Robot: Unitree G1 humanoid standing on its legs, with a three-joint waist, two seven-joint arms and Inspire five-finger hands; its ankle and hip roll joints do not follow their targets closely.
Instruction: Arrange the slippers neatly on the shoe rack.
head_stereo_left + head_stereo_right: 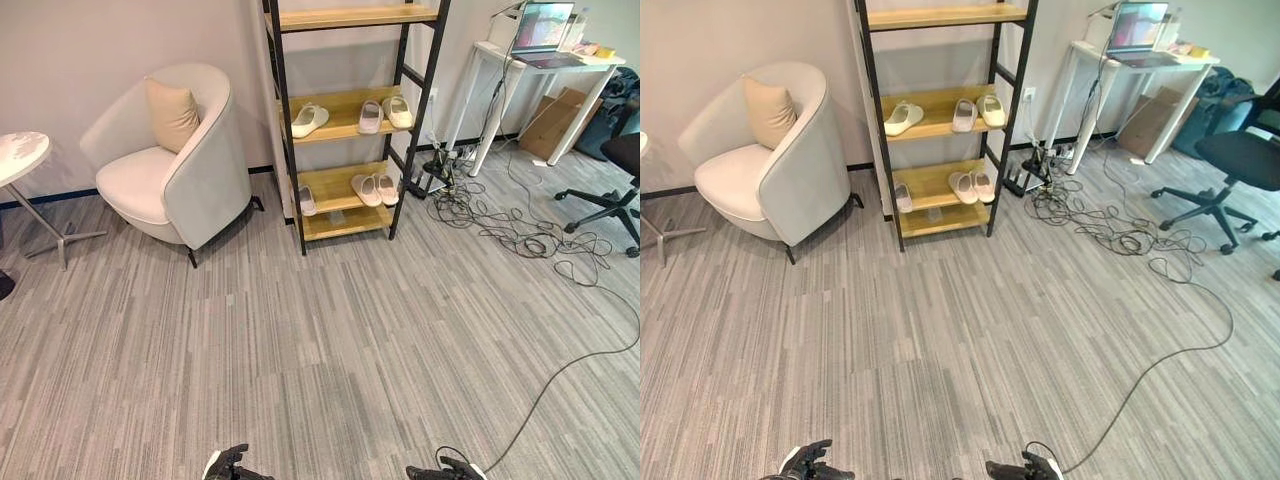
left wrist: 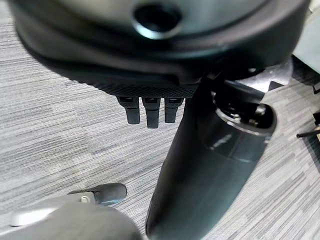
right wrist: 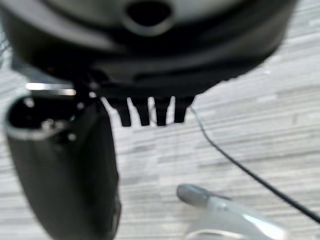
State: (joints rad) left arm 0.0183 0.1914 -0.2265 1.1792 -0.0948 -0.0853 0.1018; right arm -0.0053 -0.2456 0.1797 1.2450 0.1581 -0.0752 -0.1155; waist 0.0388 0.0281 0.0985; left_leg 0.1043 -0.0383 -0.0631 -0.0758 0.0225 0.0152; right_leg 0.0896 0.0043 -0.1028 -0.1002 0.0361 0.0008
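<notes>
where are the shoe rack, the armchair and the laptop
shoe rack (image 1: 343,102): left eye view, bare wood of its middle shelf
armchair (image 1: 205,180): left eye view, its outer side
laptop (image 1: 543,25): left eye view, its screen

Pale slippers (image 1: 309,120), grey striped carpet (image 1: 320,340)

wooden shoe rack (image 1: 345,103) bears several pale slippers (image 1: 309,120)

Armchair (image 1: 190,170) with cushion (image 1: 172,113) left; laptop (image 1: 543,25) on desk (image 1: 497,52); office chair (image 1: 1235,160) right.
</notes>
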